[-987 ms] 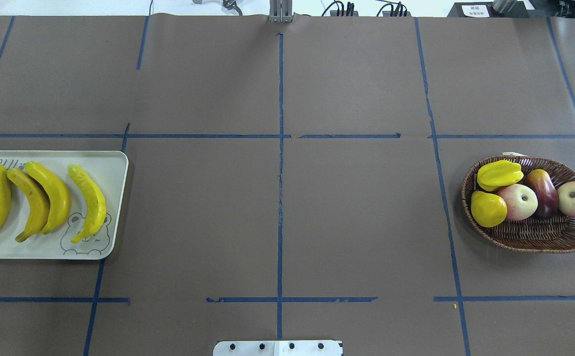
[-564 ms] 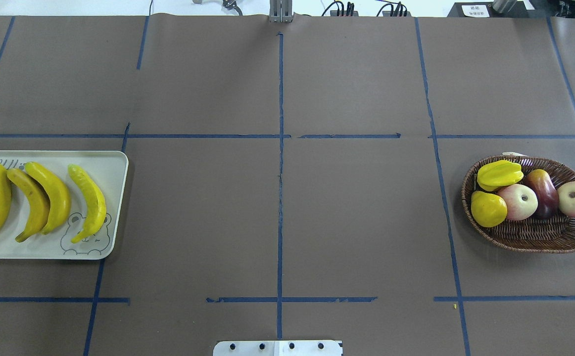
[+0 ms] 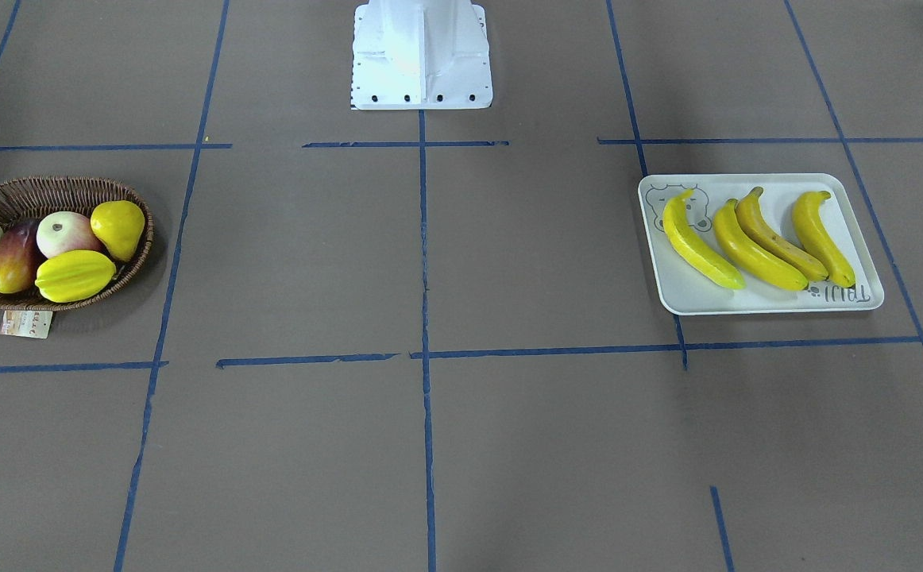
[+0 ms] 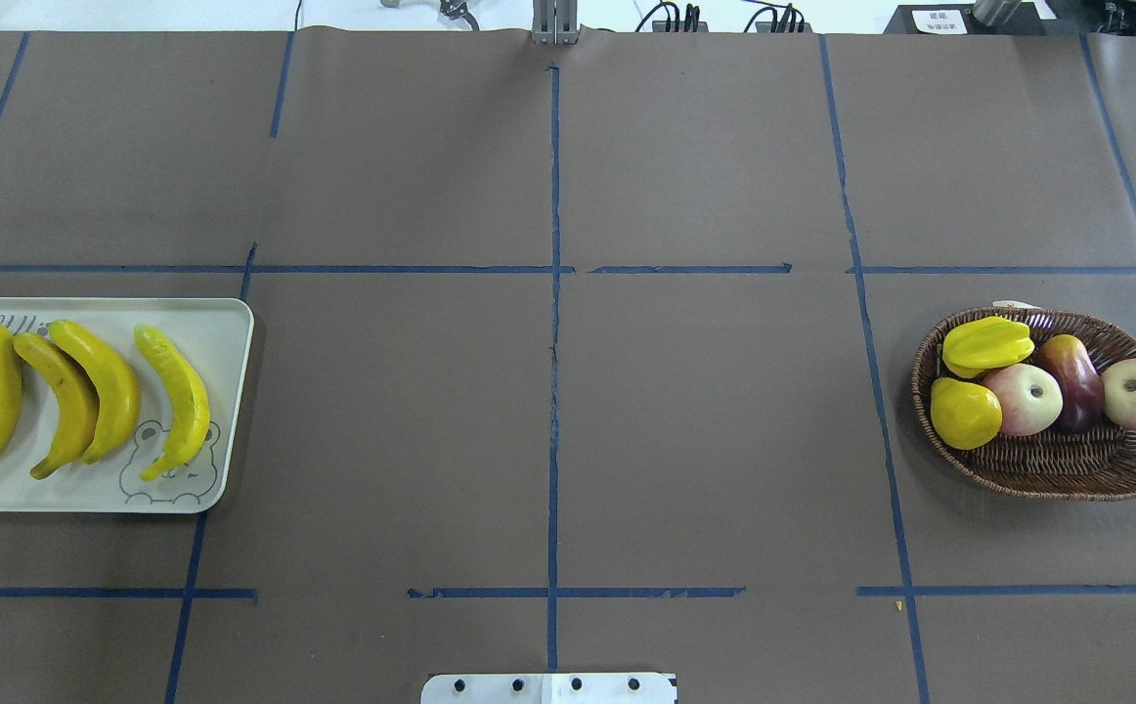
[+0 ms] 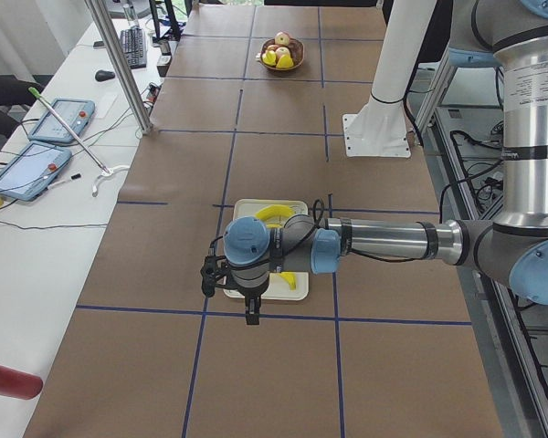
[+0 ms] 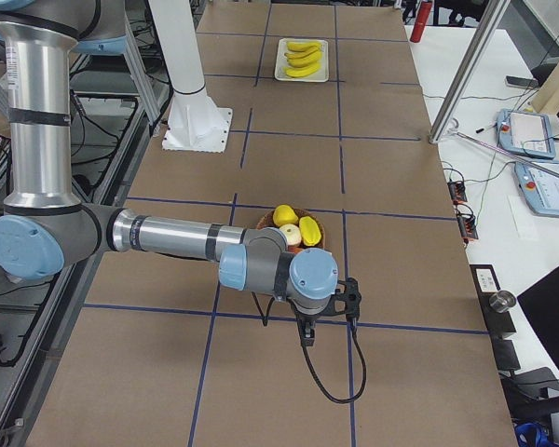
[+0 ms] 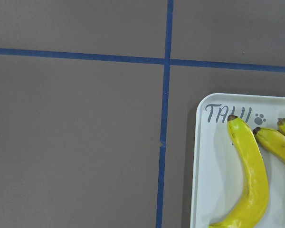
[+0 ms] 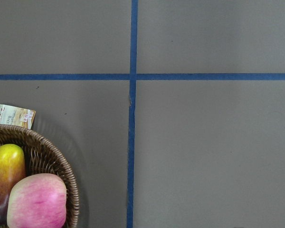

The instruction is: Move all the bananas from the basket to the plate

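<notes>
The white plate [image 4: 221,337] sits at the left end of the table [image 4: 705,430], and the overhead view's border cuts off its left edge. All four bananas [image 4: 99,391] lie on it side by side. The second from the left is a darker orange-yellow and touches the banana to its right. The rightmost banana partly covers the plate's bear drawing. The left wrist camera catches only one corner of the plate, with grey lettering and one nearly whole banana and parts of two others.

From the left side camera, the near left arm reaches level over the table and its wrist hides most of the plate. The left end effector [image 5: 252,318] points straight down above the plate's near edge. We cannot tell how far open it is, but it holds nothing.

At the right end sits the wicker basket [image 4: 1067,469], which holds a starfruit [image 4: 986,344], a yellow pear [image 4: 964,413], two apples [image 4: 1023,399] and a dark mango [image 4: 1074,376]. Its paper tag [image 3: 26,323] lies on the table against the rim.

From the right side camera, the near right arm also stretches out level and screens part of the basket. The right end effector [image 6: 306,337] hangs downward just beside it, and we cannot make out its opening either.
</notes>
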You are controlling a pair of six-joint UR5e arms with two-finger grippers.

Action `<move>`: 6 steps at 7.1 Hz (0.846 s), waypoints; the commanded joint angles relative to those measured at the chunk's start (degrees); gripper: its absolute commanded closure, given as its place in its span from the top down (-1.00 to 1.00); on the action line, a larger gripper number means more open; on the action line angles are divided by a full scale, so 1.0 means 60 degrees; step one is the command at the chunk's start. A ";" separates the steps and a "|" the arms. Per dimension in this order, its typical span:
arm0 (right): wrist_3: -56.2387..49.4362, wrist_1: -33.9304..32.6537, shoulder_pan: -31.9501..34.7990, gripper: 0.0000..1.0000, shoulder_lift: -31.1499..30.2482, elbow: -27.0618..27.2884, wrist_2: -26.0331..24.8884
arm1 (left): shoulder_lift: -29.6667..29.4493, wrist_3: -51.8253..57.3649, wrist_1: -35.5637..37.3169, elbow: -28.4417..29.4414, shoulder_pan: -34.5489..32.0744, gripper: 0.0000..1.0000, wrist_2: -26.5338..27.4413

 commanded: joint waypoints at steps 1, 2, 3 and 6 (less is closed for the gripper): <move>-0.0008 -0.0009 0.0000 1.00 -0.0004 0.0012 0.0000 | -0.0001 0.0012 0.0000 0.0028 0.0000 1.00 0.0014; 0.0007 0.0005 0.0000 1.00 -0.0004 0.0026 0.0015 | -0.0001 0.0012 -0.0015 0.0029 0.0000 1.00 0.0029; 0.0007 -0.0009 0.0000 1.00 -0.0004 0.0041 0.0029 | -0.0001 0.0012 -0.0015 0.0029 0.0014 1.00 0.0029; 0.0007 0.0005 0.0000 1.00 0.0025 0.0158 0.0073 | -0.0016 -0.0003 -0.0015 0.0087 0.0029 1.00 0.0015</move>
